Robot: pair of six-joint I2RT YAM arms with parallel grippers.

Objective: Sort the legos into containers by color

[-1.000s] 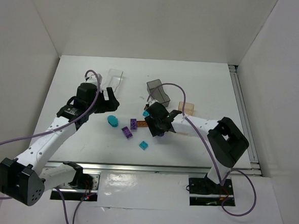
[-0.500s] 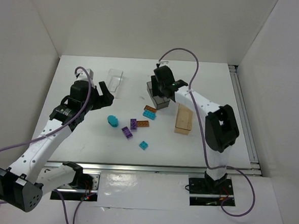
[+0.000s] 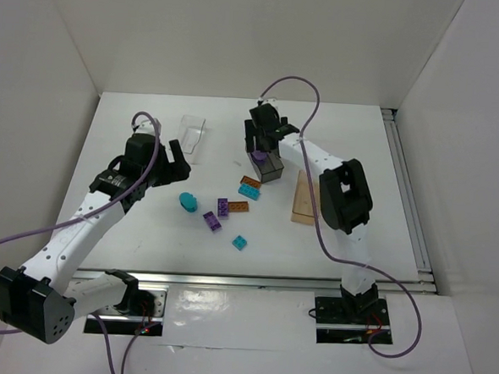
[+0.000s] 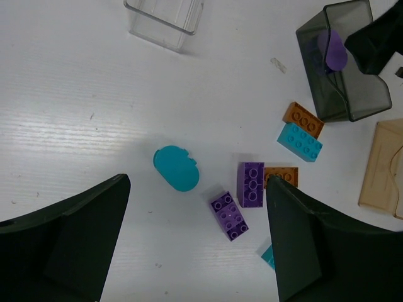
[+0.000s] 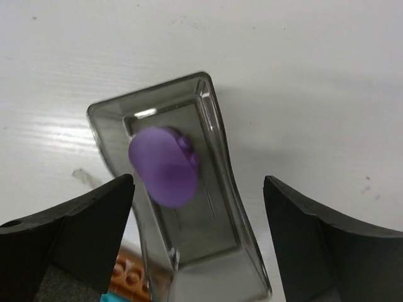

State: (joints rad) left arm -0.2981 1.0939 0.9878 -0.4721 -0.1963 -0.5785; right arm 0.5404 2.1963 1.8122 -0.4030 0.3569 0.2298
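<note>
7 loose legos (image 3: 222, 206) lie mid-desk (image 3: 313, 250), near the orange-tan bin (image 3: 305, 199). The left tool (image 3: 177, 160), jaws wide and empty, hovers near the teal oval (image 4: 176, 168). Farther back, the right tool (image 5: 198, 181), jaws wide, gripping nothing, hangs over the smoky grey bin (image 5: 217, 207) containing 1 purple oval (image 5: 162, 166). The clear bin (image 3: 191, 137) stands far left.

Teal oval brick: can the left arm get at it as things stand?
Probably yes: the left arm hangs above the teal oval brick with jaws open, nothing covers it, and the nearest purple brick lies apart.
</note>
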